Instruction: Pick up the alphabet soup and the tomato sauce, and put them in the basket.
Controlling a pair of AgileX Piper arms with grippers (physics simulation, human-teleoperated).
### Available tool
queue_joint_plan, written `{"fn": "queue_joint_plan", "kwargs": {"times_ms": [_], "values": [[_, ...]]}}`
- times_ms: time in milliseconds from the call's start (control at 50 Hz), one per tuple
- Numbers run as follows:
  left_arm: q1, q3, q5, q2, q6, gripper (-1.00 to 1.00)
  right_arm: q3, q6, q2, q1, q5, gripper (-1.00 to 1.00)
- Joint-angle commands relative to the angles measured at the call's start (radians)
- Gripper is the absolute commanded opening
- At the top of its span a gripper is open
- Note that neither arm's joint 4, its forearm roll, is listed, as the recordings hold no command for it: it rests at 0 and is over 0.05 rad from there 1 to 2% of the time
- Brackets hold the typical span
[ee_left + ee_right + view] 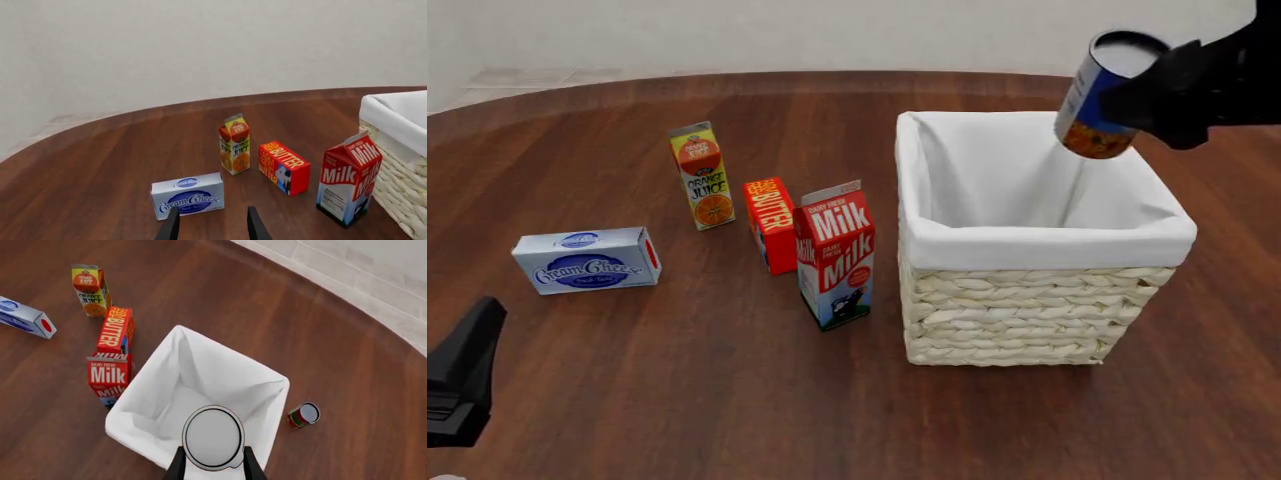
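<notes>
Colours around the cream wicker basket (1028, 310)

Its lining is white. Above it, the alphabet soup (1105, 95) is blue over orange with a silver-grey top. Left of it stand a red-white-and-blue milk carton (837, 255), a red-orange butter box (773, 225) and a pale blue cream cheese box (587, 260).

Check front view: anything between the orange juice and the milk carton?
Yes: the butter box stands between the orange juice and the milk carton, as the front view shows.

In the front view's upper right the alphabet soup (1104, 93) hangs over the basket (1045, 244); cartons stand left of it on the table (694, 380).
</notes>
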State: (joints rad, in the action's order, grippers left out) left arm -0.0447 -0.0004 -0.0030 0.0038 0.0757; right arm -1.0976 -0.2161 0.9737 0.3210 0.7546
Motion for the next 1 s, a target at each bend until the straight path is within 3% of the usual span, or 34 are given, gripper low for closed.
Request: {"fn": "queue_joint_plan", "kwargs": {"times_ms": [20,480,1000], "values": [[-0.003,0.000,0.004,0.000,0.002,1.00,-0.033,0.004,0.028,0.006,0.019,-1.00],[0.001,0.000,0.000,0.006,-0.004,1.00,0.034,0.009,0.043,0.009,0.024,-1.00],[0.003,0.000,0.000,0.006,-0.003,1.00,0.123,0.015,0.092,-0.002,-0.046,-1.00]]}}
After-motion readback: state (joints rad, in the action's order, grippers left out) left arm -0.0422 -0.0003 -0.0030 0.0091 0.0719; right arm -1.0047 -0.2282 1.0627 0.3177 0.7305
